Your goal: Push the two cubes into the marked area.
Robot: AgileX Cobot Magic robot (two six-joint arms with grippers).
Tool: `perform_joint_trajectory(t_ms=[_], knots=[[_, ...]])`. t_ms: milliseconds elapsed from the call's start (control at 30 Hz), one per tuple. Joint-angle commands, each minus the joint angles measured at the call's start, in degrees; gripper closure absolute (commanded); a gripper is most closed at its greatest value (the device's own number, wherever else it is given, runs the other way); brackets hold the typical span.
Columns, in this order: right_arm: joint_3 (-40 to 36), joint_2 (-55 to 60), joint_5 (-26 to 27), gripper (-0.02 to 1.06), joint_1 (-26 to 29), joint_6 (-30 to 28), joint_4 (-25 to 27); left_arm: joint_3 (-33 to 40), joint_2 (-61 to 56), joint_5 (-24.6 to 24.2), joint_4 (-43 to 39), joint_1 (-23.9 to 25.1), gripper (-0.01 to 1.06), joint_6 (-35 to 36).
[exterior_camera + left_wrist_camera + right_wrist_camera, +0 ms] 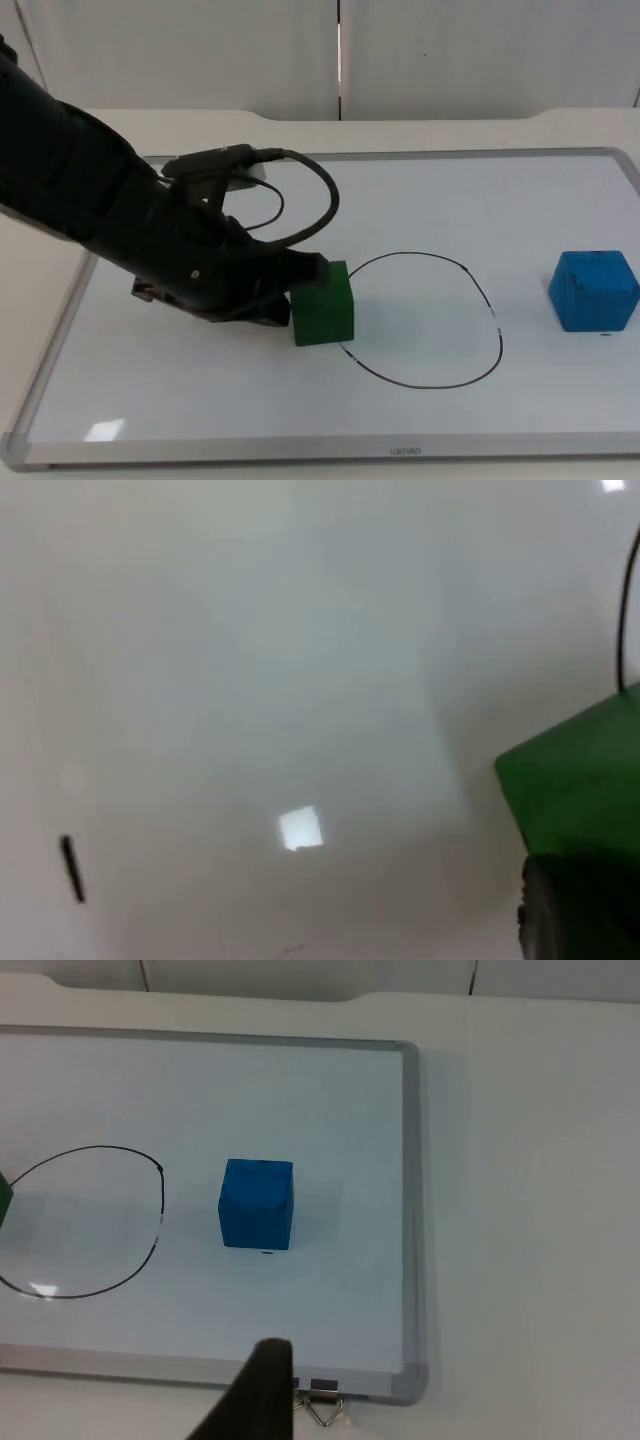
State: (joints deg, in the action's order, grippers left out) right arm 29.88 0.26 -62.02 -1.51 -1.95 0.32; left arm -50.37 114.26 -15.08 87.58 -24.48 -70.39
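A green cube [323,303] stands on the whiteboard at the left edge of a hand-drawn black oval [497,330], covering part of its line. My left gripper [287,295] is low on the board and pressed against the cube's left side. That cube [585,790] looks close and large from the left wrist. A blue cube [593,290] sits apart to the right of the oval, near the board's right frame. Seen from the right wrist, the blue cube [257,1203] lies beside the oval [160,1222]. My right gripper [258,1390] hangs over the board's near frame, well short of it.
The whiteboard's grey frame [400,155] rims the work surface on the white table. A metal binder clip [320,1400] grips the frame near the right gripper. A short black mark [70,868] lies on the board. The left arm's bulk [90,200] covers the board's left part.
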Motion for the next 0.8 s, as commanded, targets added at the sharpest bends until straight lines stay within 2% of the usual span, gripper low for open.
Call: perform_joint_trajectory(t_ms=[0,100,333,500,767], knots=[[-0.4,-0.3,0.2,-0.01,0.3,0.0,0.0,-0.2,0.0,1.6,1.7,-1.5,1.05,-1.0],[-0.4,-0.3,0.2,-0.01,0.3,0.0,0.0,-0.2,0.0,3.3,2.7,-2.3,1.05,-2.3],[-0.4,-0.3,0.2,-0.01,0.3,0.0,0.0,-0.8,0.0,3.4,3.0,-2.3,1.05,-2.3],[-0.4,-0.3,0.2,-0.01,0.3,0.0,0.0,-2.6,0.3,0.8,3.0,-2.3,1.05,-2.3],[-0.4,-0.3,0.2,-0.01,0.3,0.0,0.1,-2.6,0.6,0.6,3.4,-2.3,1.05,-2.3]])
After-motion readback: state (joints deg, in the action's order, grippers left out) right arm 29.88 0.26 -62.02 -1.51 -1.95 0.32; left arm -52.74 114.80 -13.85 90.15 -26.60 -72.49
